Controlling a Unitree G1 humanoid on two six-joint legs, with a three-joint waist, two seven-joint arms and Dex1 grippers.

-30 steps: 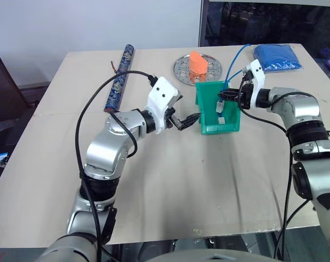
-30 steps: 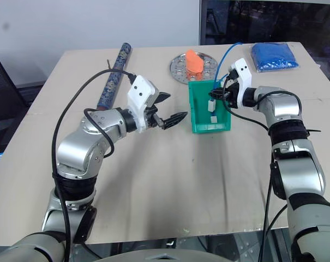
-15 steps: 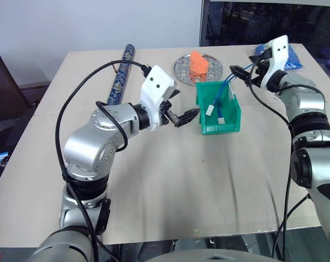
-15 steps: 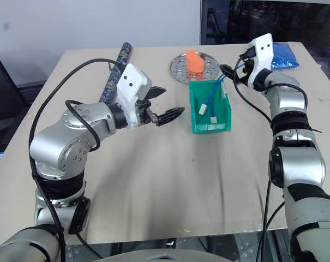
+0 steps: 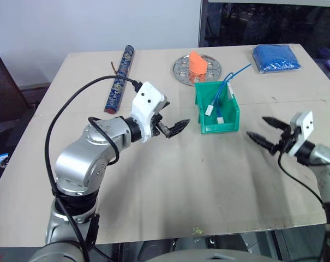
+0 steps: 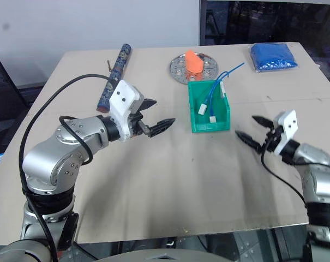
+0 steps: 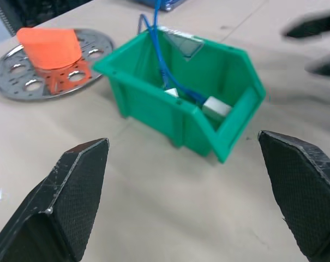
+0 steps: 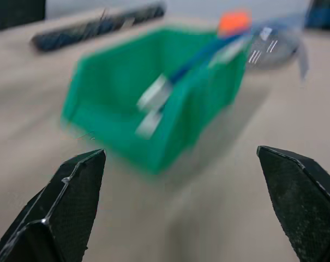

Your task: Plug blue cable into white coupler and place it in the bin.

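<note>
Beige tabletop (image 5: 170, 180) carries the bin (image 5: 217, 109), which sits between the two end effectors, just ahead of the left end effector (image 5: 173, 126). Both it and the right end effector (image 5: 267, 132) stand spread wide, empty. Inside the bin lies the blue cable (image 5: 223, 93), one end sticking out over the rim, apparently joined to the white coupler (image 5: 209, 109).

Whether the blue cable (image 5: 223, 93) sits plugged into the white coupler (image 5: 209, 109) cannot be told; too small.
</note>
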